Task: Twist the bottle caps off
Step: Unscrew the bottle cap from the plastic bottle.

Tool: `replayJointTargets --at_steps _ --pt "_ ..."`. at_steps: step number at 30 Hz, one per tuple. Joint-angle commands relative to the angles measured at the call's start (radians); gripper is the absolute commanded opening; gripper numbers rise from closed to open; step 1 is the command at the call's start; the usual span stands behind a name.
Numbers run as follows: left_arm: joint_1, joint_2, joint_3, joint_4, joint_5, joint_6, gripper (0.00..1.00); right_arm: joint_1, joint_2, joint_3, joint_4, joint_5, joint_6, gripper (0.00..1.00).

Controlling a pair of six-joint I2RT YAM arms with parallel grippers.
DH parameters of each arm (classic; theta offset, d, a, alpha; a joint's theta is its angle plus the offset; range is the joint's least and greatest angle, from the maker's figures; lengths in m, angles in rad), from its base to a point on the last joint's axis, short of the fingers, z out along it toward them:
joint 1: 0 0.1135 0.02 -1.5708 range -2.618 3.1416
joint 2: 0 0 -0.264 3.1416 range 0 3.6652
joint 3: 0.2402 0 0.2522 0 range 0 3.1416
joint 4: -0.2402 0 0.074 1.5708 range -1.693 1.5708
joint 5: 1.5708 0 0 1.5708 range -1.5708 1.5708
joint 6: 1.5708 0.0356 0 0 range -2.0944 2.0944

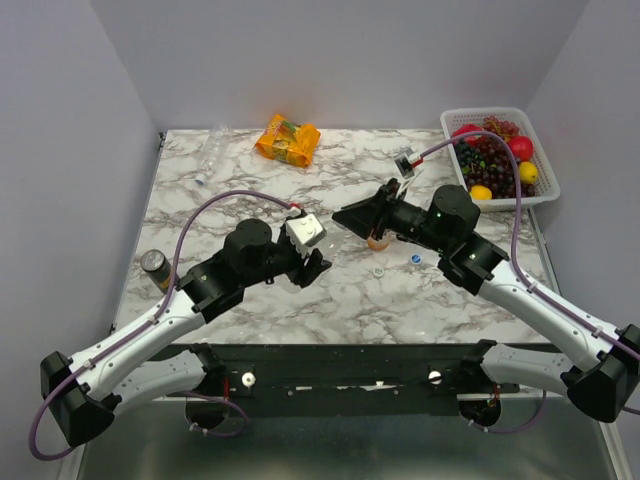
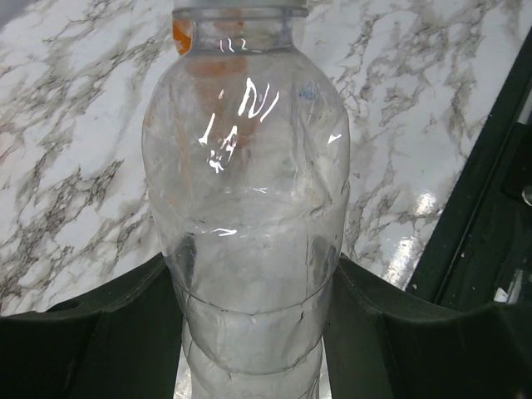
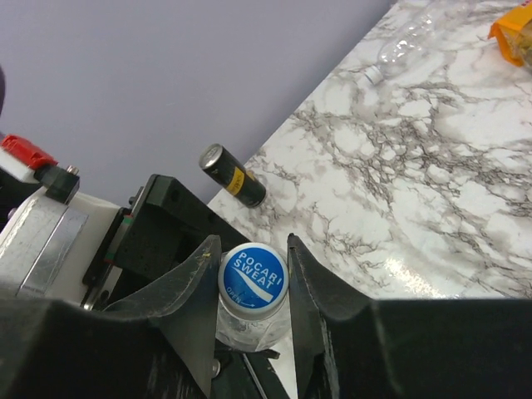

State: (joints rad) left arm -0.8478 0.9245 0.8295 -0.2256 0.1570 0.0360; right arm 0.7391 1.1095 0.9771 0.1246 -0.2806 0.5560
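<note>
You have the clear bottle [image 2: 249,208] held off the table [image 1: 250,170] between the two arms. Your left tool [image 1: 312,264] is clamped around the lower body, with one finger pressed against each side of the plastic. From that grip the bottle's long axis runs away from the left tool and towards the right one. In the left wrist view the neck is at the far end.

The blue cap [image 3: 253,283] therefore faces your right tool [image 3: 254,264] almost head-on. In the right wrist view you look nearly straight down on its printed top. The right tool's two fingers flank the cap and look pressed against its rim, so read that tool as gripped on the cap.

The next move turns on that alignment. The cap's axis and the right wrist's roll axis look close to parallel, so a twist of the wrist should spin the cap rather than lever the neck sideways. The cap seems to sit a little nearer the left finger than the right, though both appear to touch.

Neither arm has to reach. The left one acts as the vice and the right one as the wrench. A white cap [image 1: 378,270] and another blue one [image 1: 415,258] lie loose on the table just below the right tool.
</note>
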Motion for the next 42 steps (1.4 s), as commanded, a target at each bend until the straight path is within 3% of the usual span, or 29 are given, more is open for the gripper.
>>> replayJointTargets --at_steps 1,9,14,18,25,28,34,39,42 --pt "0.016 -0.033 -0.001 0.069 0.338 0.016 0.36 0.003 -0.016 -0.003 0.058 -0.181 -0.09 0.16" --pt "0.127 -0.029 -0.032 0.221 0.798 -0.117 0.36 -0.041 -0.049 -0.046 0.079 -0.502 -0.176 0.18" --pt "0.148 -0.021 -0.046 0.335 0.874 -0.203 0.37 -0.06 -0.079 -0.083 0.122 -0.615 -0.183 0.18" --pt "0.15 -0.012 -0.038 0.307 0.823 -0.186 0.37 -0.069 -0.083 -0.084 0.121 -0.606 -0.173 0.27" --pt "0.15 -0.001 -0.023 0.237 0.736 -0.153 0.37 -0.098 -0.103 -0.074 0.121 -0.595 -0.163 0.65" --pt "0.15 -0.006 -0.023 0.229 0.707 -0.145 0.37 -0.113 -0.126 -0.074 0.115 -0.6 -0.169 0.76" --pt "0.151 -0.048 -0.036 0.227 0.54 -0.13 0.37 -0.144 -0.201 -0.126 0.098 -0.551 -0.179 0.8" --pt "0.148 -0.056 -0.032 0.166 0.305 -0.11 0.35 -0.144 -0.229 -0.117 -0.018 -0.291 -0.171 0.8" --pt "0.121 -0.021 -0.007 0.088 0.11 -0.087 0.34 -0.138 -0.223 -0.118 0.018 -0.198 -0.096 0.77"
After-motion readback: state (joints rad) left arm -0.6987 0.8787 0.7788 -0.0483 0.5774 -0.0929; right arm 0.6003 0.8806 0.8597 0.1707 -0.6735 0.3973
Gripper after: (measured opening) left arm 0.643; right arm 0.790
